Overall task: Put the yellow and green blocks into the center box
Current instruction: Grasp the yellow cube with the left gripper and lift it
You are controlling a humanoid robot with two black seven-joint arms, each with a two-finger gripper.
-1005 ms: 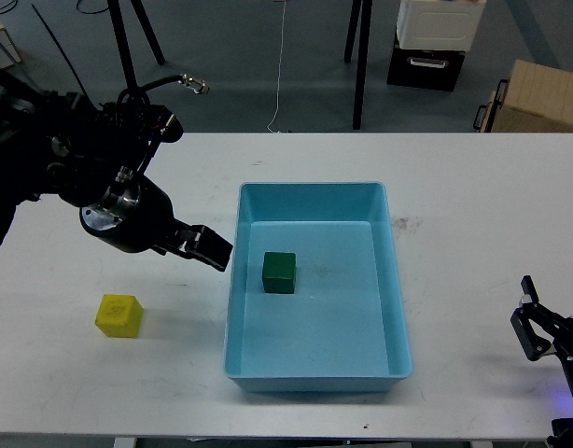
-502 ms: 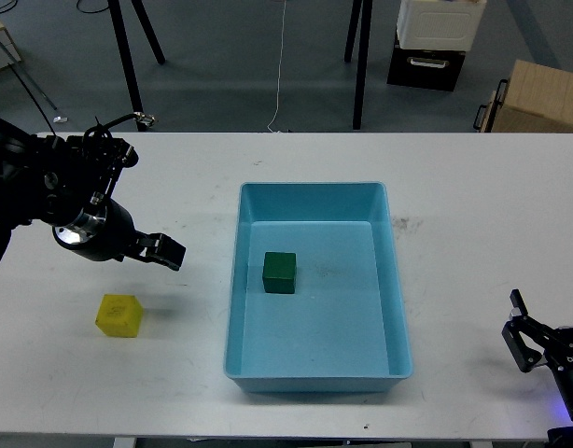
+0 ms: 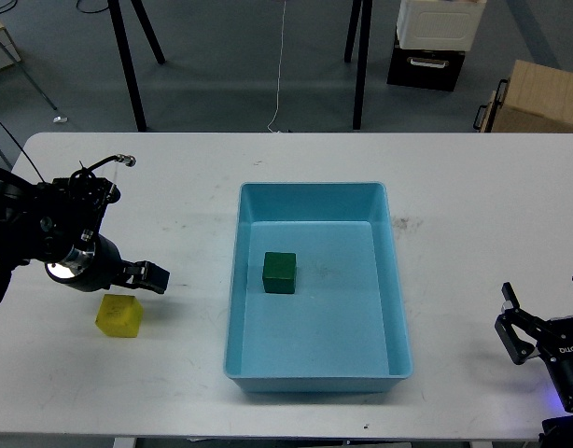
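Note:
The green block (image 3: pixel 279 273) lies inside the light blue box (image 3: pixel 314 376) at the table's center, toward its left wall. The yellow block (image 3: pixel 118 315) sits on the white table, left of the box. My left gripper (image 3: pixel 145 276) hangs just above and to the right of the yellow block, apart from it. It looks dark and its fingers cannot be told apart. My right gripper (image 3: pixel 542 322) is low at the front right corner, with its fingers spread and nothing between them.
The white table (image 3: pixel 473 187) spans the view. Behind it are stand legs (image 3: pixel 359 65), a black crate (image 3: pixel 426 65) and a cardboard box (image 3: pixel 538 98) on the floor. My left arm (image 3: pixel 25 233) lies over the table's left part.
My left gripper has drawn back from beside the box, left and down, to just above the yellow block. My right gripper has shifted slightly. The green block has stayed in the box.

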